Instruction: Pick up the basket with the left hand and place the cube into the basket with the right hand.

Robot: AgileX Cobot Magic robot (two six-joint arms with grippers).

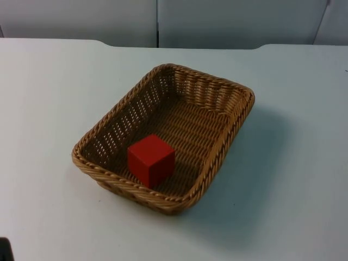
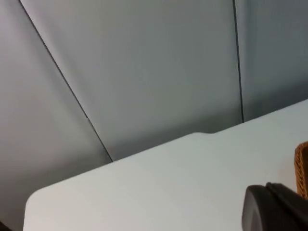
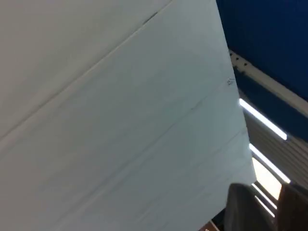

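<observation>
White table top runs back to a grey partition wall. At the left gripper, whose grasp cannot be told, a sliver of the wicker basket shows just beside its black fingertip. Farther out, the red cube sits inside the basket's near end. No writing is legible. The right gripper faces the wall, grasp unclear.
</observation>
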